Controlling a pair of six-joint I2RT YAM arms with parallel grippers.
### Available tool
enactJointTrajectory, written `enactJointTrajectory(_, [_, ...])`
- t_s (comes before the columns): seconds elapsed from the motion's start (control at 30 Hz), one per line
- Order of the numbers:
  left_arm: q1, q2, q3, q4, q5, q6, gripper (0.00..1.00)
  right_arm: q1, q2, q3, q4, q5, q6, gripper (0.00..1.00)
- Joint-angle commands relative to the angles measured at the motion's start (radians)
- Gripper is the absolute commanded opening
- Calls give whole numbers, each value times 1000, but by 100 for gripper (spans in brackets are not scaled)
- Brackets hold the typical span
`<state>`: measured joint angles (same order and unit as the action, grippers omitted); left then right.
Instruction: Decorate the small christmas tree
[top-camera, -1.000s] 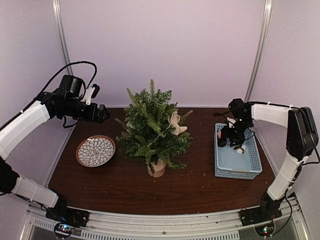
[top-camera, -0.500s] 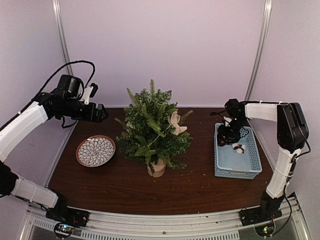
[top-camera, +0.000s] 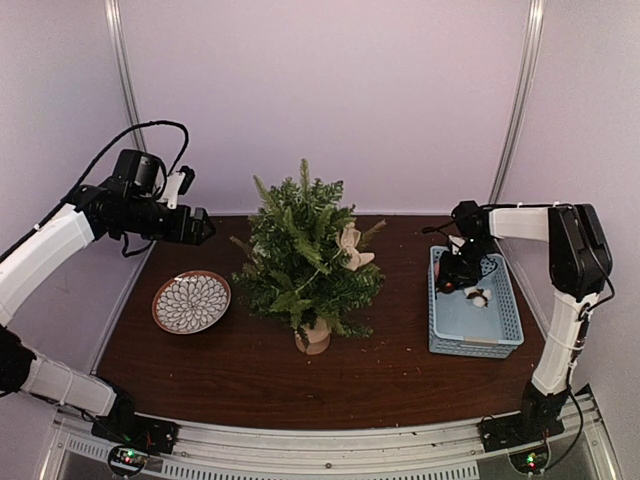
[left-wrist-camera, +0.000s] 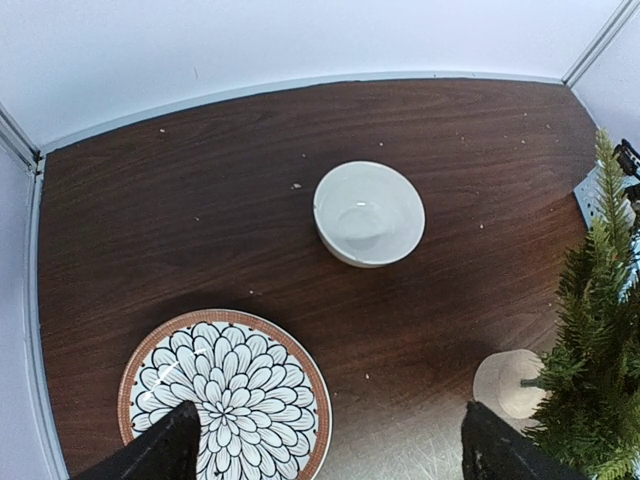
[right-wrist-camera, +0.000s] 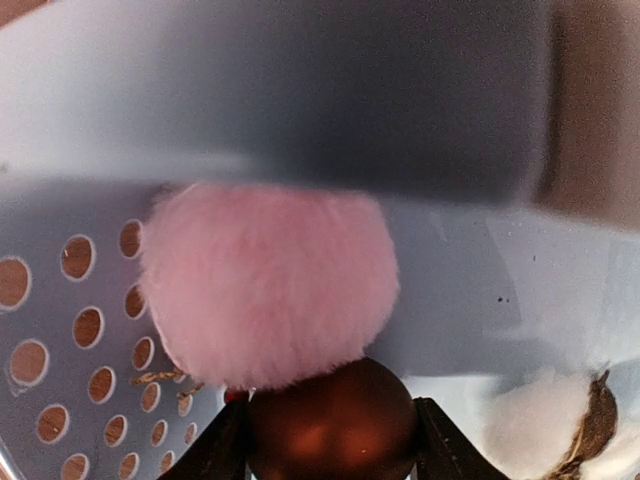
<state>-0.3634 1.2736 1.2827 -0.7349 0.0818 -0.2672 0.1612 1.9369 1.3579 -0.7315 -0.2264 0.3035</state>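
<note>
The small christmas tree (top-camera: 305, 255) stands mid-table on its pale wooden stump (top-camera: 314, 338), with a cream ornament (top-camera: 350, 246) on its right side. Its stump (left-wrist-camera: 512, 384) and branches show at the right of the left wrist view. My right gripper (top-camera: 452, 281) is down in the far left corner of the blue basket (top-camera: 474, 322). In the right wrist view it (right-wrist-camera: 330, 435) is shut on a shiny brown-red ball (right-wrist-camera: 330, 425), with a pink fluffy pompom (right-wrist-camera: 265, 280) pressed against it. My left gripper (top-camera: 205, 227) hangs open and empty above the table's left side.
A flower-patterned plate (top-camera: 191, 301) lies at the left, also in the left wrist view (left-wrist-camera: 222, 390). A white bowl (left-wrist-camera: 368, 213) stands behind the tree. A white cotton ornament (top-camera: 478, 296) lies in the basket, also in the right wrist view (right-wrist-camera: 555, 415).
My right gripper has moved left and slightly toward the far left corner of the basket. The left arm has barely moved.
</note>
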Motion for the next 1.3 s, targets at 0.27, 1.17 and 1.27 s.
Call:
enactJointTrajectory(0.27, [7,-48,-32,8,-1,11,90,-8,-209,-36,-52,-51,-36,41])
enactJointTrajectory(1.17, [6,-294,-234,108,157,32,86,192,-771,-130,-62,-430,-112,31])
enactJointTrajectory(1.27, [6,-313,-239,108,158,37,86,273,-818,-108,-64,-421,-109,30])
